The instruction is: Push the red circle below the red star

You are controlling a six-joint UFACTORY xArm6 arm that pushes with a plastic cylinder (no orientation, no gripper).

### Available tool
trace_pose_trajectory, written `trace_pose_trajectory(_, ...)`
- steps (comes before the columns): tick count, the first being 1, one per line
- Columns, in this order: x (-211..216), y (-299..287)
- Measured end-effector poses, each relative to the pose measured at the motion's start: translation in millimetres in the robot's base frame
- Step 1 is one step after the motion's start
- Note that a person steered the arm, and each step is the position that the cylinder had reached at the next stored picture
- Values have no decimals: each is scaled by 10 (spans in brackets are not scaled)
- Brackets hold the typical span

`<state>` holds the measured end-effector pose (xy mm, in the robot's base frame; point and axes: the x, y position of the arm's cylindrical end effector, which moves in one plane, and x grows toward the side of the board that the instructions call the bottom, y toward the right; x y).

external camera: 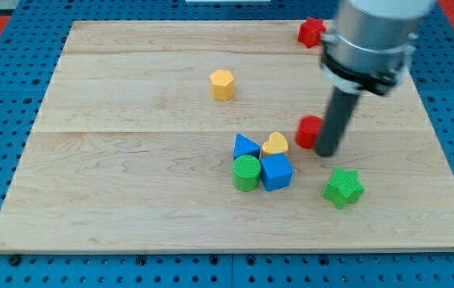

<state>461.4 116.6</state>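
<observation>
We have no claw here, only a dark rod, so nothing is held; our tip (325, 152) rests on the bench (131, 200) just at the view's right of the red circle (308, 131), touching it or almost. The rod hides the right part of the circle. The red star (311, 31) sits at the view's top edge of the bench, well above the circle and nearly in line with it. At the view's left of the circle there is a tight group: a yellow heart (275, 144), a blue triangle (245, 147), a blue cube (276, 172) and a green cylinder (246, 173). A green star (344, 187) lies below our tip, and a yellow hexagon (222, 84) stands apart, toward the view's top left.
</observation>
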Motion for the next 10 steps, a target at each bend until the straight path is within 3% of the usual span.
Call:
trace_pose_trajectory(1, -385, -18)
trace_pose_trajectory(3, -356, -358)
trace_pose_trajectory(4, -1011, -545)
trace_pose_trajectory(6, -1365, -547)
trace_pose_trajectory(7, -1395, -153)
trace_pose_trajectory(10, -1263, -253)
